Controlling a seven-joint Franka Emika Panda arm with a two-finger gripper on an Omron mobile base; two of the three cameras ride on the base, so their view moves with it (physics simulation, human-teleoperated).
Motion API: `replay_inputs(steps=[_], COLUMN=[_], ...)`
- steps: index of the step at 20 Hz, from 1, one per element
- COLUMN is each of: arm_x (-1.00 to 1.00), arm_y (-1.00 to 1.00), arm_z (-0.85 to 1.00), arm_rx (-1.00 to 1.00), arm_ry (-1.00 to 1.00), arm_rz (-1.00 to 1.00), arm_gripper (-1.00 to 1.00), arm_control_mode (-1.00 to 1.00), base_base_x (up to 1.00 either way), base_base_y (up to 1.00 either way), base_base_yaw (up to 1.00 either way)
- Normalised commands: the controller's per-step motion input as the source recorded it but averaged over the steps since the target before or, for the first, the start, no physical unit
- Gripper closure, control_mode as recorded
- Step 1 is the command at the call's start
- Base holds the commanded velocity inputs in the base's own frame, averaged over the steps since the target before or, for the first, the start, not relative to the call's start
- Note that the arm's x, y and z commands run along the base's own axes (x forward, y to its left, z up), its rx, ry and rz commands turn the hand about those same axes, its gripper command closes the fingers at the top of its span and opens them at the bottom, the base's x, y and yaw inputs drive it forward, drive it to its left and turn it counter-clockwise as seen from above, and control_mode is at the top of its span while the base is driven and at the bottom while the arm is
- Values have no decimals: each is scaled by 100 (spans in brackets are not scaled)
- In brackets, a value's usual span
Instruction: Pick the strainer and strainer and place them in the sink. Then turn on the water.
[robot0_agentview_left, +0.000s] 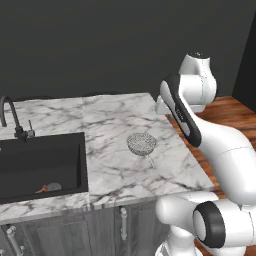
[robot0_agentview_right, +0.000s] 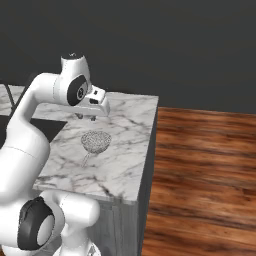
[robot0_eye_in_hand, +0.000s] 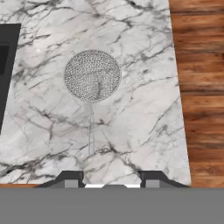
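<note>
Counter: white marble (robot0_agentview_left: 115, 120), wood floor (robot0_agentview_right: 205, 165) beyond.
Strainer: mesh bowl (robot0_eye_in_hand: 92, 75) near the counter's right edge (handle toward the front).
Gripper: (robot0_eye_in_hand: 113, 180) above, jaws apart, empty.
Sink: black (robot0_agentview_left: 30, 160), left end.

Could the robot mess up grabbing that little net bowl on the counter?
Maybe. The round silvery wire-mesh strainer lies apart from the robot's hand, which hovers above with jaws apart, so nothing is held yet. Its thin wire handle is slim and could slip from the fingers. The wooden floor lies just past the marble counter edge, so a nudge might push the strainer off.
</note>
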Motion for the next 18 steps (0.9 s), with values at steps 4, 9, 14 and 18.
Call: replay_inputs(steps=[4, 9, 14, 18], arm_x=[-3, -15, 0, 0], arm_y=[0, 0, 6, 24], arm_z=[-5, -34, -55, -50], arm_rx=[0, 1, 2, 0], arm_ry=[0, -1, 0, 8], arm_rz=[0, 0, -1, -4], arm_gripper=[-100, -100, -100, -100], arm_control_mode=[-100, -100, -100, -100], base_base_x=[0, 0, 0, 0], base_base_y=[0, 0, 0, 0], base_base_yaw=[0, 0, 0, 0])
